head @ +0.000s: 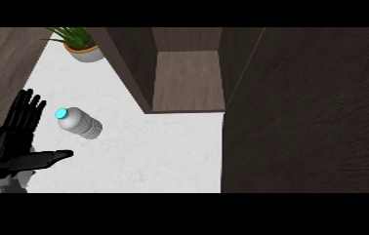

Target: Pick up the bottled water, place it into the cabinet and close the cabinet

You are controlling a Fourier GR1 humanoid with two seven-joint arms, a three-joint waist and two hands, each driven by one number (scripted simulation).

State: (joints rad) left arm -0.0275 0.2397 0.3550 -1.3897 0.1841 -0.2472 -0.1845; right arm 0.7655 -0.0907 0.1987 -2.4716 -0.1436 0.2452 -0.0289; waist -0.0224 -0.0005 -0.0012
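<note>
Head view, landmark = bottled water [79, 123].

- Bottled water is seen on the white desk [166, 151], standing upright, cyan cap [61, 113] pointed to upper left, clear ribbed body running to lower right. Not held by anything.
- Left hand [18, 131] is seen just left of the bottle, at the view's left edge. Fingers straight and spread, pointing up; thumb stuck out to the right, below the bottle. Hand is released, nothing gripped. A gap is visible between fingers and bottle, and between thumb and bottle: no contact.
- Grey forearm [10, 183] is seen below the hand, in the lower left corner.
- Right hand is not seen anywhere in view.
- Cabinet [187, 78] is placed up and right of the bottle, well apart from it. It stands open: brown wood shelf floor visible inside, dark side walls either side.
- Cabinet door [296, 112] is swung out, a big dark wood panel filling the right side of the view, far right of the bottle.
- Potted plant [83, 46] is set above the bottle, near the top left, green leaves in a grey pot w/ tan rim, just beside the cabinet's left wall.
- Dark wood strip [18, 58] is seen above and left of the bottle, along the desk's edge.
</note>
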